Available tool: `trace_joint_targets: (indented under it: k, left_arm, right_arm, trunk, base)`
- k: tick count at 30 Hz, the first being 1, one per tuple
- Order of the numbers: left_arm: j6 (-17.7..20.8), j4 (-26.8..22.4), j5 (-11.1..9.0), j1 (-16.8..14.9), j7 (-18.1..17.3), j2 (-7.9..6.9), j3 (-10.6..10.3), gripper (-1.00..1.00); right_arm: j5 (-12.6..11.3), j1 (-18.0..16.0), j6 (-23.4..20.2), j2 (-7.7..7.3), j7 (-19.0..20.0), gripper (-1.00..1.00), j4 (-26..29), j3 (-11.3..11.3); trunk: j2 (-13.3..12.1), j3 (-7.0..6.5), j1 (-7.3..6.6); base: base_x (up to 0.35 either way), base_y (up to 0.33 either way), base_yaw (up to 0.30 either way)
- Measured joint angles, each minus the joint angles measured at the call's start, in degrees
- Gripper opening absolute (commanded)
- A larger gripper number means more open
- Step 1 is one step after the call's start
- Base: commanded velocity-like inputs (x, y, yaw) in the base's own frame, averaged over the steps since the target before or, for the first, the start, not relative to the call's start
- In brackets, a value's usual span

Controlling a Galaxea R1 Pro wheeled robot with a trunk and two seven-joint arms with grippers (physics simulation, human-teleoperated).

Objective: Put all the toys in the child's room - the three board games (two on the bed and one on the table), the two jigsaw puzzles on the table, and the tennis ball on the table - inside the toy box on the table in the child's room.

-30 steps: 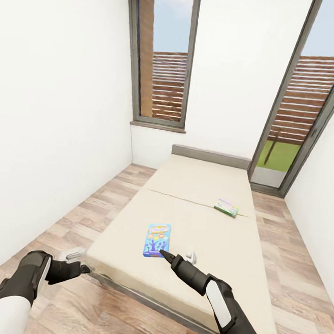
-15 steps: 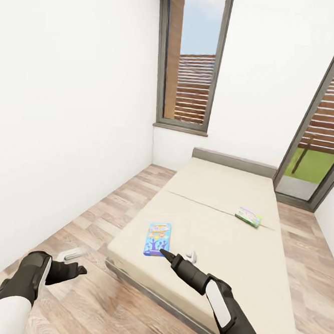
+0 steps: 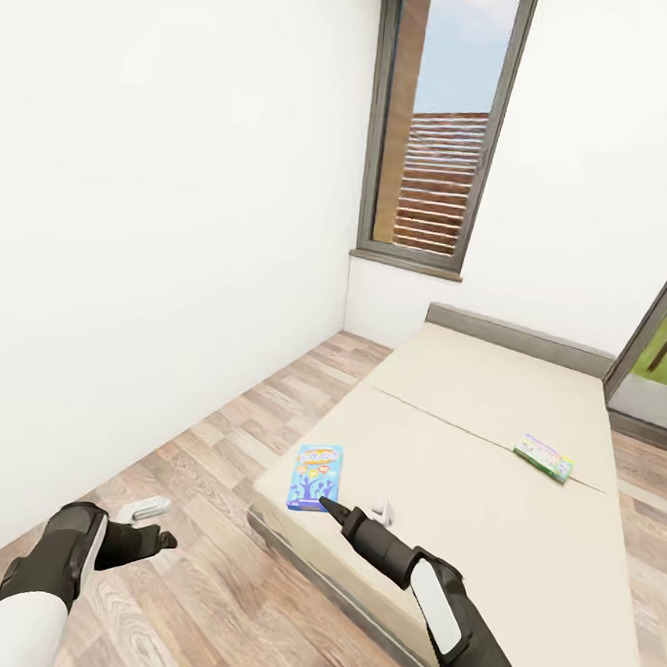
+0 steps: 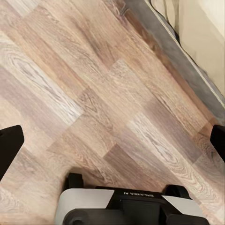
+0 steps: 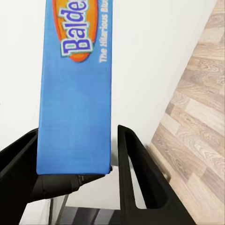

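The right gripper (image 3: 322,501) is extended forward, jaws clamped on a blue box (image 3: 314,476); the left gripper (image 3: 164,537) is held low, jaws spread.

Beige bed (image 3: 484,466) bearing green game box (image 3: 543,457)

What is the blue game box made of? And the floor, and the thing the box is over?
The blue game box looks like printed card with a smooth, slightly glossy face: flat colour, sharp lettering, a thin straight edge. The floor looks like wood planks, going by the grain and board seams. The bed top looks like soft matte beige cloth with a seam, on a grey frame of unclear material.
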State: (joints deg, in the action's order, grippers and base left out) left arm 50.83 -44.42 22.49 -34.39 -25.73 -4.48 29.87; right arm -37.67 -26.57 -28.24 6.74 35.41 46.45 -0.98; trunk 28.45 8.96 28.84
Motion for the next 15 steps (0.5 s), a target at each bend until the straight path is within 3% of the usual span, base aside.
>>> trace_joint_targets:
  k: [15]
  left_arm:
    - [0.00,0.00,0.00,0.00,0.03,0.65,-0.08,1.00]
  right_arm:
    - [0.11,-0.02,0.01,0.03,0.00,-1.00,0.00,0.00]
  trunk:
    - [-5.66,-2.54,-3.09]
  base:
    - [-0.002,0.000,0.290]
